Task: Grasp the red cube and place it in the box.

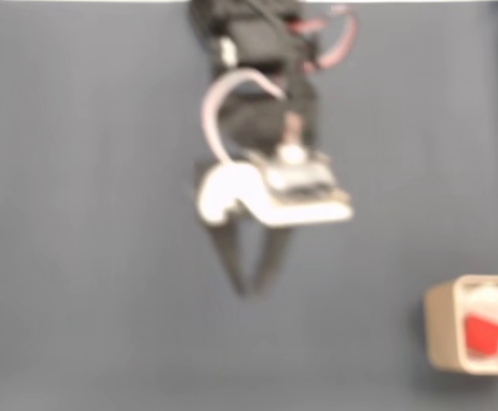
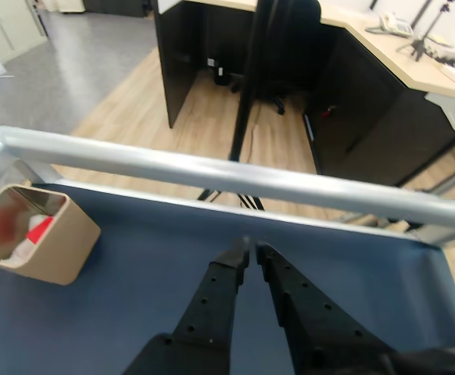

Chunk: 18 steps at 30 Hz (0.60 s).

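Note:
The red cube [image 1: 483, 335] lies inside the pale beige box [image 1: 440, 330] at the lower right edge of the fixed view, resting on white wadding. In the wrist view the box [image 2: 55, 246] stands at the left with the red cube [image 2: 40, 229] partly showing over its wall. My gripper [image 1: 247, 291] hangs over the middle of the blue table, well left of the box. Its black fingertips [image 2: 241, 254] are almost touching in the wrist view, with nothing between them. The gripper [image 2: 252, 251] points toward the table's far rail.
A metal rail [image 2: 235, 176] runs along the blue table's [image 1: 86, 257] far edge in the wrist view. Beyond it are a wooden floor and dark desks [image 2: 212, 55]. Pink cables [image 1: 334, 43] loop off the arm at the top of the fixed view.

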### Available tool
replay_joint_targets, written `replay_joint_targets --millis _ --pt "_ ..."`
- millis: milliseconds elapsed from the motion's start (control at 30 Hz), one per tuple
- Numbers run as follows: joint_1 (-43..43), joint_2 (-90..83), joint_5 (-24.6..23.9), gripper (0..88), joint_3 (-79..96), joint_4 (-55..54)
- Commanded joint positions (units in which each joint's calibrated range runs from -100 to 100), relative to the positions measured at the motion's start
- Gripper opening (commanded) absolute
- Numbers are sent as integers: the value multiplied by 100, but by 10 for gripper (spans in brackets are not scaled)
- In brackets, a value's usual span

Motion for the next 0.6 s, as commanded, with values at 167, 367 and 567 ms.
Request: replay_joint_targets --millis 167,367,567 --pt "307 -2695 -137 0 3100 -84" --pt "300 -3960 -137 0 4925 -84" --pt "229 -5139 -63 0 6631 -76"
